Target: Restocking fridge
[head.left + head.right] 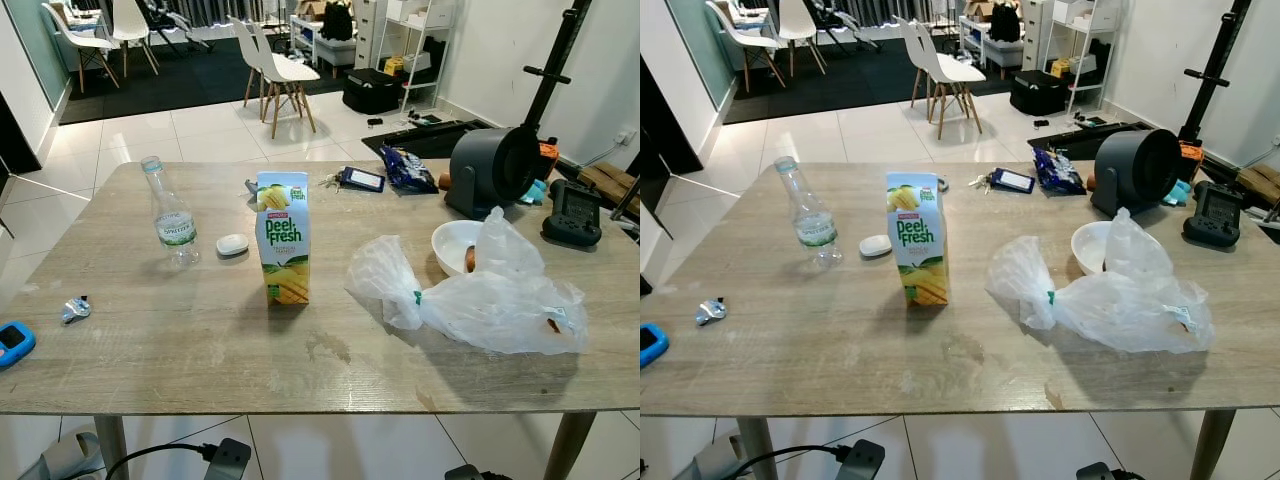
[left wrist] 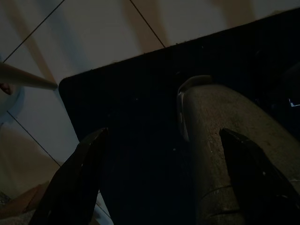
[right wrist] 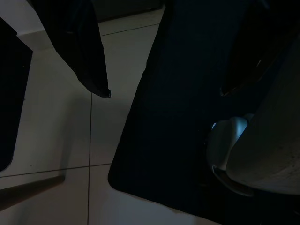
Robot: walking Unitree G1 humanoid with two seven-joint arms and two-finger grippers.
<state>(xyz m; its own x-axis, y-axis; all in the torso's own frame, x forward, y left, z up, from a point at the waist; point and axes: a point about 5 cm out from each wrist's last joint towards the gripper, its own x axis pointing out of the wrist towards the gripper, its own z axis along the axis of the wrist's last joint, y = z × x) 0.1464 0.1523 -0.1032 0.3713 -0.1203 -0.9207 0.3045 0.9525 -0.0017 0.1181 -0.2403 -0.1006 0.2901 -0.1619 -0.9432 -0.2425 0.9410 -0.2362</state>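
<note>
A yellow Peel Fresh juice carton (image 1: 283,238) stands upright in the middle of the wooden table (image 1: 200,350). To its left, a clear water bottle (image 1: 172,215) also stands upright. On the right lies a crumpled clear plastic bag (image 1: 480,295), partly covering a white bowl (image 1: 452,245) with something orange in it. Both arms hang down below the table. The left gripper (image 2: 163,132) is open over a dark mat and floor tiles. My right gripper (image 3: 164,91) is open too, above the same kind of dark mat.
A grey round fan (image 1: 495,168), a black handset (image 1: 572,212), a blue key tag with keys and a snack bag (image 1: 407,168) sit at the table's far right. A small white case (image 1: 232,244), a clip (image 1: 75,309) and a blue object (image 1: 14,343) lie on the left. White chairs (image 1: 280,65) stand beyond.
</note>
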